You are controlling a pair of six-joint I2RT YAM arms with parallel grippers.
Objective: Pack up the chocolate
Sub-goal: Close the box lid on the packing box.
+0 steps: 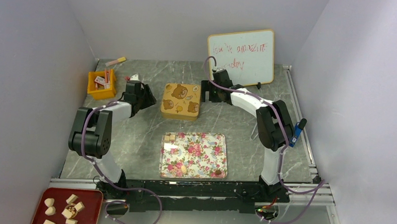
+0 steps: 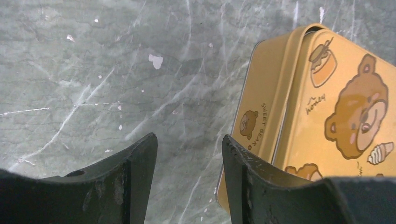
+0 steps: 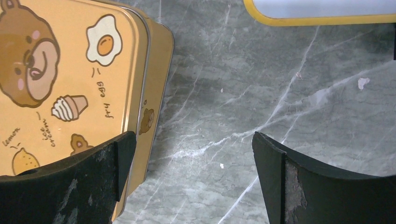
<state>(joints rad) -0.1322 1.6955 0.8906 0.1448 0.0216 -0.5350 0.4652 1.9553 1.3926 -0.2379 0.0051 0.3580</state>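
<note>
The chocolate [image 1: 72, 198] lies in two places. Most of it, cream and tan chunks, sits on a red tray [image 1: 91, 200] at the near left corner, beside the left arm's base. A few pieces are on the floral tray [image 1: 200, 152], which sits in the middle of the grey marble surface [image 1: 135, 139] between the two arms: a pale pair at its far left corner, a tan one near its front edge and a dark one at its near right corner.

Beyond the floral tray stands a yellow bear tin [image 1: 181, 101] with its lid on (I cannot tell whether the lid is fully seated). The two arms reach in from either side of it. The left tool [image 1: 148, 96] is just left of the tin. In the left wrist view its fingers [image 2: 140, 168] stand apart with only bare marble between them, and the right-hand finger is close against the tin's side wall [image 2: 275, 107]; I cannot tell if they touch. The right tool [image 1: 206, 91] is at the tin's far right corner, spread wide and holding nothing. In the right wrist view one finger [image 3: 107, 168] overlaps the lid's edge [image 3: 135, 70] and the other is over marble.

A whiteboard [image 1: 241, 56] leans at the back right. An orange bin [image 1: 101, 92] with red-and-white packets [image 1: 102, 80] stands at the back left.
</note>
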